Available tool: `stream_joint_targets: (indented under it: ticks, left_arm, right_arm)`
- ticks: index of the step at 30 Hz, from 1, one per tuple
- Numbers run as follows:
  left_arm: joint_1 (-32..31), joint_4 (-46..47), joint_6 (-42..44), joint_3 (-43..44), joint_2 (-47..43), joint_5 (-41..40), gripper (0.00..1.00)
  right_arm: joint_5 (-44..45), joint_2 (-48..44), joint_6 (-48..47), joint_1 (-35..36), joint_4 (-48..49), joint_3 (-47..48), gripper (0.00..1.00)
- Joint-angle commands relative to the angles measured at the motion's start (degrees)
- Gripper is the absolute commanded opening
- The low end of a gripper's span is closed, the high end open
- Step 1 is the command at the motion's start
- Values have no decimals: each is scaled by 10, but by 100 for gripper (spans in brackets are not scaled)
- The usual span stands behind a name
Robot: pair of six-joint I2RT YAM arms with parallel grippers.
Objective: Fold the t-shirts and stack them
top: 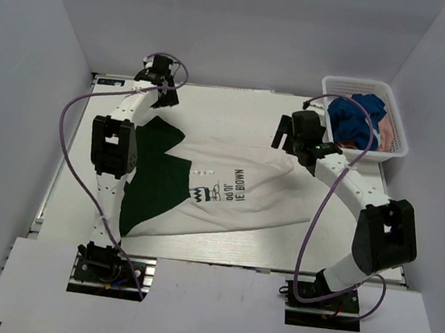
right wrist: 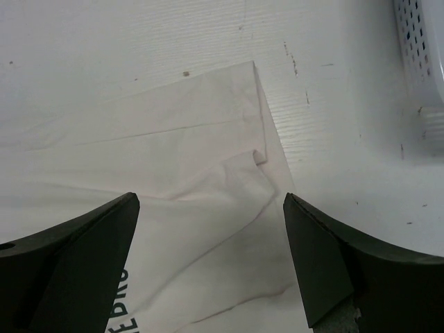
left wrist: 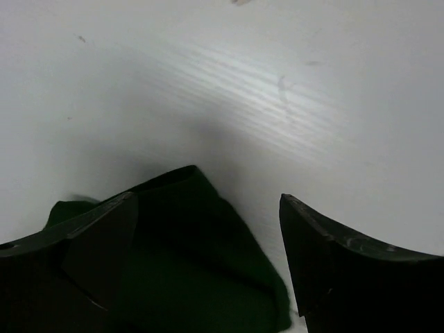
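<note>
Cream shirt (top: 227,191) lies left–right mid-frame; left hand (left wrist: 208,198) and right hand (right wrist: 209,198), spread wide and empty, each above its nearer upper corner.

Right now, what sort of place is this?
Probably a robot lab test cell, not a home: a white table boxed in by plain walls, left arm and right arm bolted at its near edge, a cream t-shirt spread on it.

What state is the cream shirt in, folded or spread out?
Spread out: the cream shirt lies flat across the table, its print facing up.
</note>
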Motion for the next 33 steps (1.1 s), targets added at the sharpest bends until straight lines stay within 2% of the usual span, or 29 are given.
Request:
stream_joint_targets:
  ticks: [1, 7, 9, 10, 12, 15, 16, 17, 22, 28, 33]
  left_arm:
    - [6, 5, 78, -19, 3, -6, 92]
    - [18, 26, 98, -33, 33, -11, 78]
    - [18, 40, 98, -33, 47, 1, 77]
    - [18, 40, 103, -33, 52, 1, 73]
    - [18, 40, 104, -13, 63, 6, 70]
    - [18, 46, 98, -13, 78, 24, 57]
    - [18, 46, 98, -13, 78, 30, 41]
    - [18, 46, 98, -13, 84, 30, 32]
    - [18, 46, 98, -33, 90, 44, 2]
    - [18, 108, 111, -80, 50, 33, 0]
    - [1, 217, 180, -80, 11, 23, 0]
  right_arm:
    - [15, 21, -16, -11, -9, 36, 90]
    - [-16, 62, -13, -30, -19, 52, 90]
    - [-35, 72, -14, -35, -20, 52, 90]
    - [-39, 75, -12, -36, -21, 53, 90]
    - [-45, 80, -11, -38, -22, 51, 90]
    - [-45, 80, -11, -41, -23, 46, 90]
    - [-46, 77, -11, -40, -24, 45, 90]
    - [-42, 76, -12, -42, -25, 46, 90]
    - [-25, 64, -13, -46, -24, 41, 90]
    - [-35, 58, -14, -48, -31, 51, 90]
    - [-81, 50, -36, -43, -50, 65, 90]
